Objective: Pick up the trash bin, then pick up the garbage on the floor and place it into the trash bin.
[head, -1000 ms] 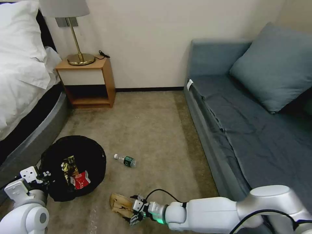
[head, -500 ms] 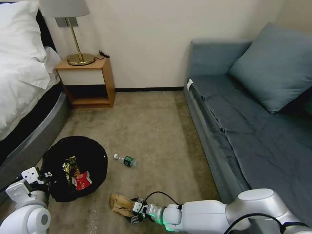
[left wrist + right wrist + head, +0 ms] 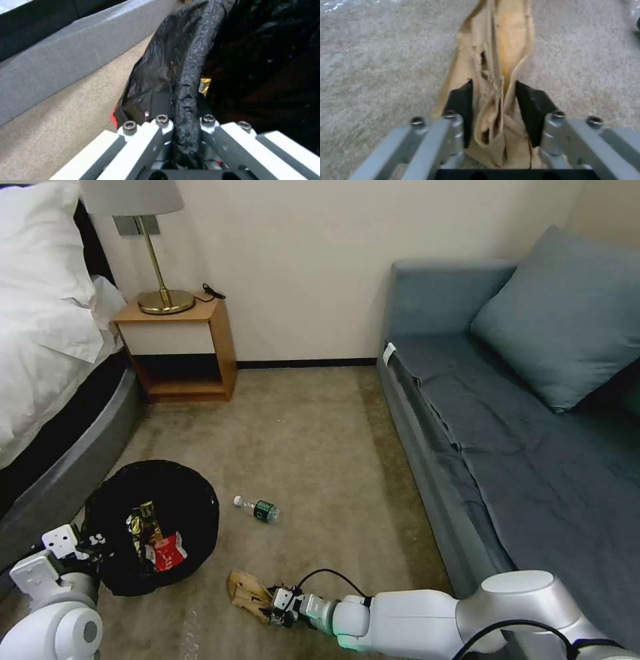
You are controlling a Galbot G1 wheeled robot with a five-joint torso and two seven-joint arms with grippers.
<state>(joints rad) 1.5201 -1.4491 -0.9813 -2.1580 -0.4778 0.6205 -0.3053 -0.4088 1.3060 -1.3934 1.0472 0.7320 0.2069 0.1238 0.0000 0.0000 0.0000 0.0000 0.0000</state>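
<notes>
Carpet floor between bed and sofa, and nearest the robot the right gripper (image 3: 272, 607) is down low, its pads (image 3: 461, 100) closing on the tan paper bag (image 3: 245, 592), which is torn along its middle. That tear is the risk: lift hard and the paper could rip free and drop. On the left, by the bed's edge, the left gripper (image 3: 92, 547) is clamped on the rim of the trash bin (image 3: 157, 483), only thin liner between the fingers, so the bin could slip or tip. Inside it lie a red-and-white packet (image 3: 168, 551) and yellow-black wrapper (image 3: 141, 521). Further out mid-carpet, the bottle (image 3: 257, 507) waits.
</notes>
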